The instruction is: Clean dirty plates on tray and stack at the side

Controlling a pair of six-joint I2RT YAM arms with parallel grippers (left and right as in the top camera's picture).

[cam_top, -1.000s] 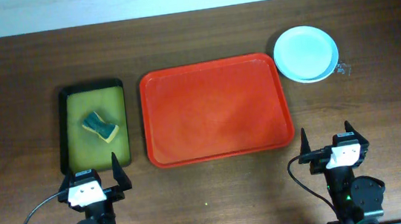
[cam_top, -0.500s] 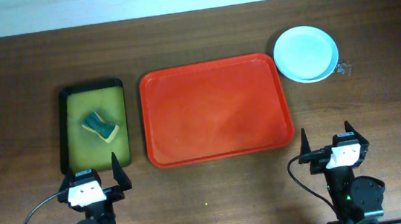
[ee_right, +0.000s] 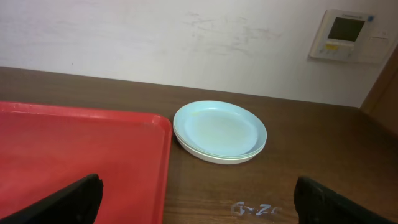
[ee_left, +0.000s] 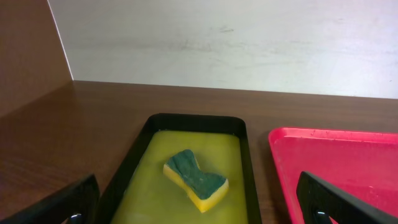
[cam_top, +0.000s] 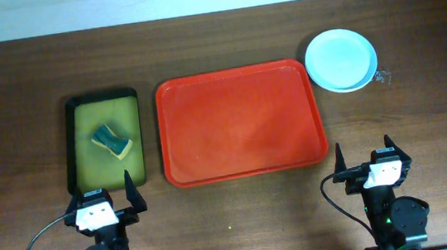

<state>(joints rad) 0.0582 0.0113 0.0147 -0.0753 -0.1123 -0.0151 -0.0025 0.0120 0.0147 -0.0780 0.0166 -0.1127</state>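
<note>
- One red tray (cam_top: 240,123) lies bare at frame centre, apparently cleared of its load.
- Yellow-green tray (cam_top: 100,95) at left holds the sponge (cam_top: 113,141), parked there.
- Plates (cam_top: 341,59) sit stacked at upper right, just off the red tray's corner.
- Left gripper (cam_top: 101,192) and right gripper (cam_top: 363,156) sit along the bottom edge, fingers spread wide, holding nothing.

One red tray (cam_top: 240,123) at centre, one smaller black-rimmed tray (cam_top: 100,94) at left, one sponge (cam_top: 112,141) inside. One stack of plates (cam_top: 340,58) at upper right, two rims clearly countable, any third uncertain. Two grippers at bottom: left gripper (cam_top: 101,188), right gripper (cam_top: 363,150).
</note>
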